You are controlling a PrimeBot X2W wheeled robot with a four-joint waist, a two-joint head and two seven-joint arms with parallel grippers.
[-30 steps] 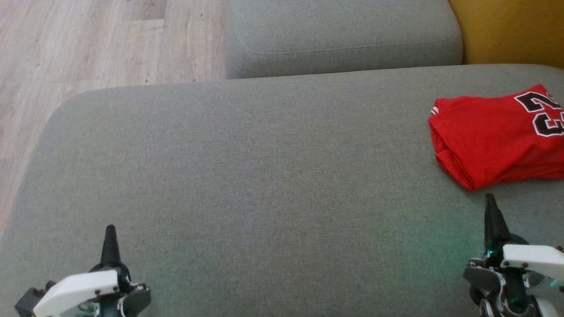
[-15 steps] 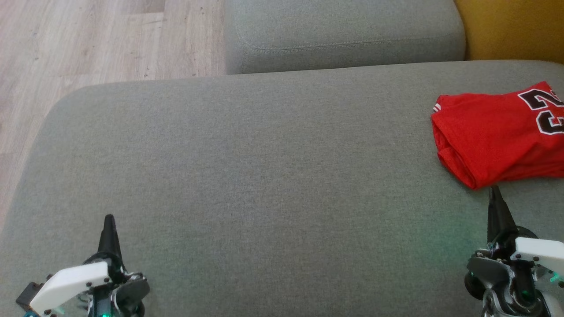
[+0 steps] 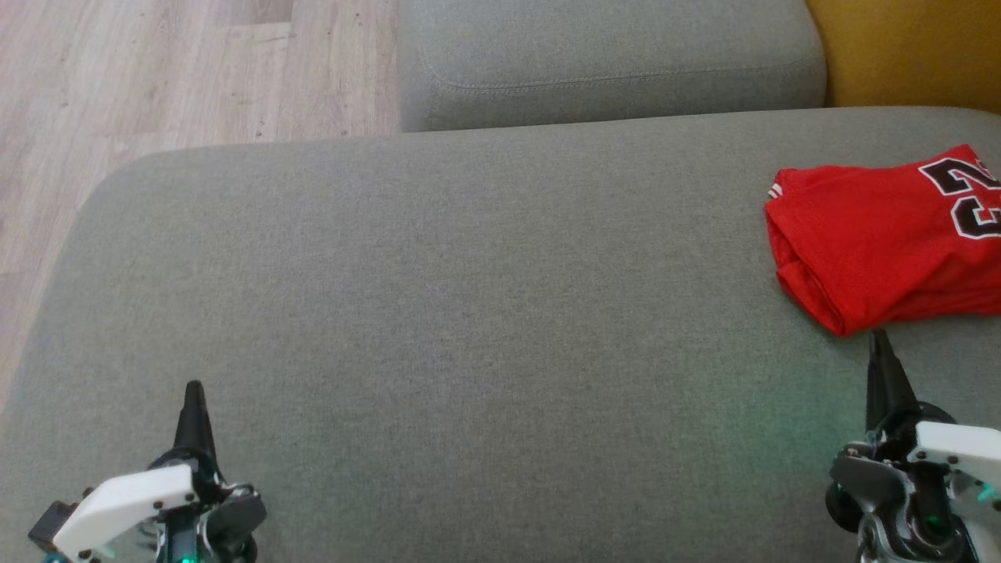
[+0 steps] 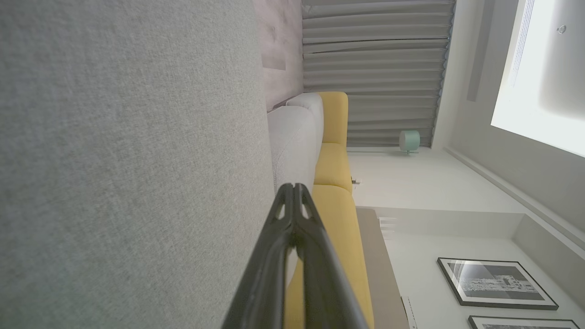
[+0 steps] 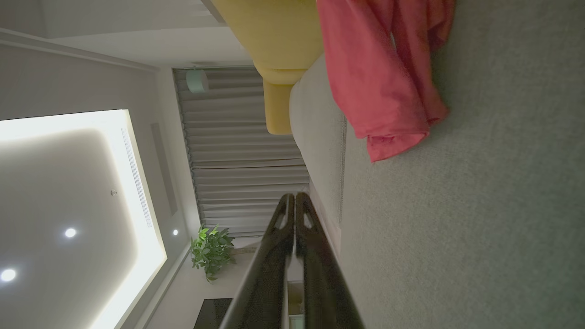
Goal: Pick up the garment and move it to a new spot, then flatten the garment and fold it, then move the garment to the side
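Note:
The red garment, a folded jersey with black and white numbers, lies on the grey cushion at the far right, cut off by the head view's edge. It hangs at the top of the right wrist view as red garment. My right gripper is shut and empty, its tip just below the garment's near corner. In its own view the right gripper has both fingers pressed together. My left gripper stands shut and empty at the lower left, far from the garment; the left gripper shows closed fingers.
A second grey cushion sits behind the big one. A yellow sofa part fills the far right corner. Wooden floor lies beyond the cushion's left and far-left edges.
Over the last second both grippers crept a little forward and the head view shifted slightly. In the last half second nothing moved.

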